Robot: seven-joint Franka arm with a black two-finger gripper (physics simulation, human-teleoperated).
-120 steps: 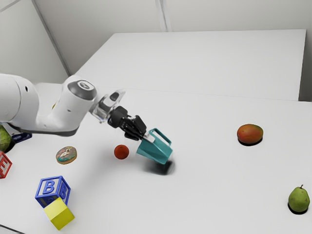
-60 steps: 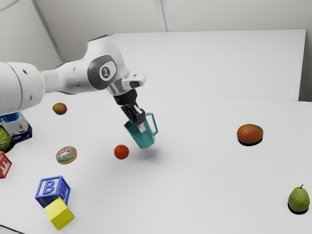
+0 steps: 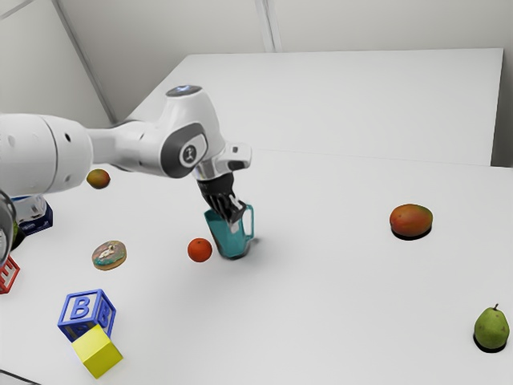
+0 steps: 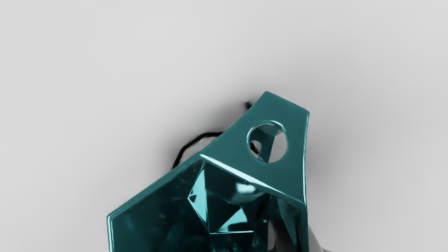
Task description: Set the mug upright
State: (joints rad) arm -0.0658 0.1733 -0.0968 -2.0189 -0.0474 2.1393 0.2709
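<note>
In the exterior view the gripper (image 3: pixel 234 221) points down at the teal mug (image 3: pixel 232 241), holding it by its upper wall. The mug stands nearly upright with a slight lean, mouth up, its handle toward the exterior view's right; its base is at or just above the table, and I cannot tell if it touches. Seen from the hand, the gripper (image 4: pixel 303 241) is shut on the wall of the mug (image 4: pixel 273 105), one finger inside the mouth and the other outside. The inside of the mug is partly in view; much of its rim lies beyond the picture's edge.
A small red-orange fruit (image 3: pixel 199 249) sits close beside the mug, on the exterior view's left. Farther that way are a donut (image 3: pixel 109 255), a blue letter block (image 3: pixel 86 314) and a yellow block (image 3: pixel 98 351). A mango (image 3: pixel 411 220) and pear (image 3: pixel 491 329) lie toward the right.
The held mug first rose and turned from strongly tipped toward upright, its handle swinging to the side. Since then my hand has lowered it toward the table and its lean has lessened.
</note>
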